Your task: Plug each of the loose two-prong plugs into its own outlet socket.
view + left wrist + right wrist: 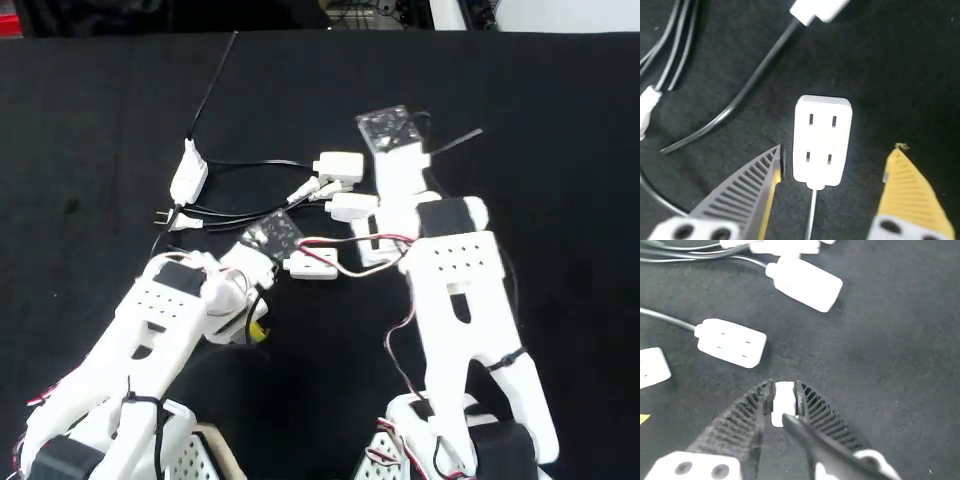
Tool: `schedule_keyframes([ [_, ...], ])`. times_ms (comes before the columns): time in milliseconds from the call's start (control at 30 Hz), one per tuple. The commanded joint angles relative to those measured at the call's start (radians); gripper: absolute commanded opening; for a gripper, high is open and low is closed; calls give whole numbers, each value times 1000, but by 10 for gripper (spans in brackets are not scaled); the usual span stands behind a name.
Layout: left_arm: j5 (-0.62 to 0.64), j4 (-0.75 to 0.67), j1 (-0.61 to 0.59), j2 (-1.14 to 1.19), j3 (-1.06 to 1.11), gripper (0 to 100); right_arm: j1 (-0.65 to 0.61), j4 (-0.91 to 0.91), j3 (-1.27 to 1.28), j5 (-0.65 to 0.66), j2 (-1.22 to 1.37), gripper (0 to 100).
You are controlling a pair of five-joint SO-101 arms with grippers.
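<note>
white plug [784, 402] near flat white socket [731, 342]

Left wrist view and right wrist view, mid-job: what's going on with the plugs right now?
The right gripper is shut on a small white plug over the black table, with a white outlet block lying close by, its slots empty. The left gripper is open, with a finger on either side of a second outlet block, which lies flat with its slots up and nothing plugged in.

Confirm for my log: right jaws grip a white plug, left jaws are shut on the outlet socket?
No: the left wrist view shows the left gripper open, jaws astride the outlet socket. The right gripper does grip the white plug.
</note>
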Motion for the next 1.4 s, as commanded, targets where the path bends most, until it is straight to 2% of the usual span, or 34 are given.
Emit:
schedule_keyframes([
  [0,77,25,-39,-46,-79,308,-75,-68,16,6,-5,11],
  [100,117,26,-130,-152,-74,288,-164,-140,73,-3,-5,11],
  [267,164,118,-303,-404,-16,289,-325,-341,217,-63,-7,11],
  [367,186,124,-437,-563,87,289,-387,-468,295,-66,-7,11],
  [467,186,123,-522,-712,217,289,-430,-505,323,-69,-7,11],
  [600,184,130,-549,-896,364,289,-480,-512,344,-114,-5,11],
  [700,178,132,-570,-1014,435,289,-534,-586,401,-115,-5,11],
  [800,114,160,-605,-1108,495,289,-554,-652,440,-115,-5,11],
  [967,49,230,-615,-1244,585,289,-554,-658,437,-118,-5,11],
  [1267,31,235,-605,-1243,616,289,-575,-640,384,-150,-7,11],
  [1367,-11,235,-605,-1243,619,289,-585,-635,364,-166,-10,11],
])
